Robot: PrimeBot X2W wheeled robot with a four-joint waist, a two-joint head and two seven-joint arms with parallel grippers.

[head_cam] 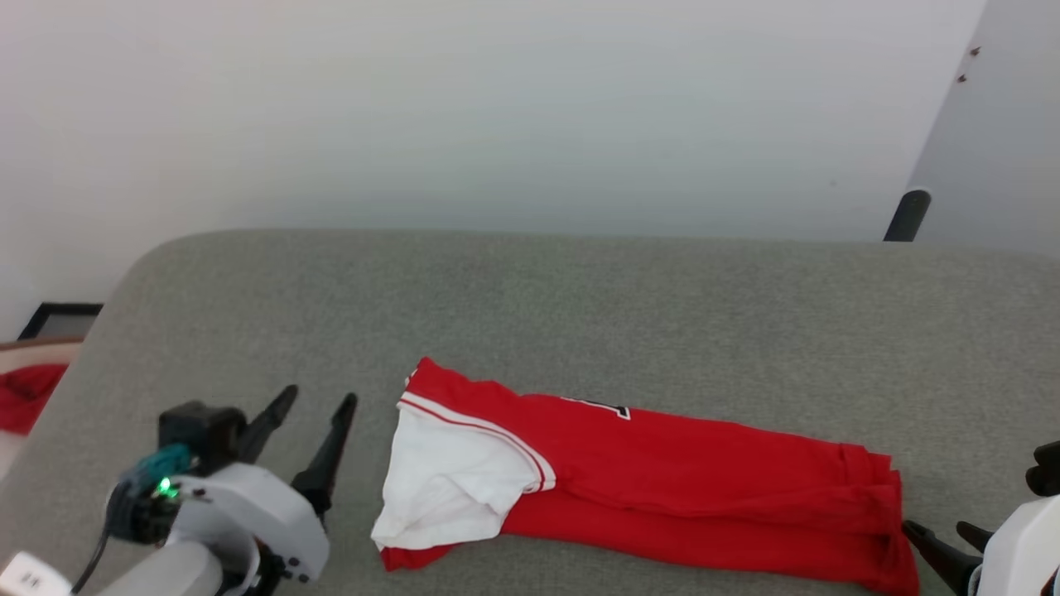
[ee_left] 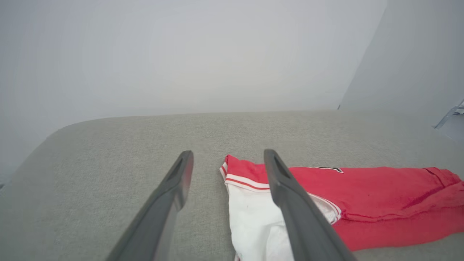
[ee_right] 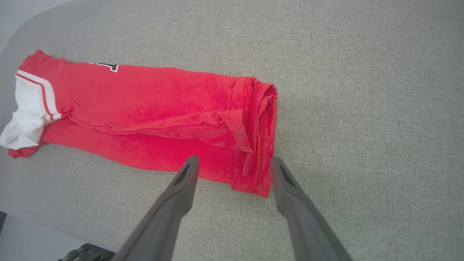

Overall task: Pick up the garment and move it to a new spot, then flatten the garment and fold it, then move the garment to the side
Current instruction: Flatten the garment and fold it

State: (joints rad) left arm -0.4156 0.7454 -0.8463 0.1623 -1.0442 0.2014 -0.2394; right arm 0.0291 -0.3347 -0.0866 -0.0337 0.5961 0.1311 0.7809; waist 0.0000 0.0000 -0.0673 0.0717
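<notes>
the red jersey t-shirt lies folded long on the grey counter, axis running left to right. left gripper, spread and empty, sits just left of its white sleeve; right gripper, spread too, is at the hem end.

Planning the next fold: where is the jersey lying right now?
In the head view the garment lies as a long strip on the grey cushion, between the left claw and the right claw, white sleeve toward the left.
</notes>
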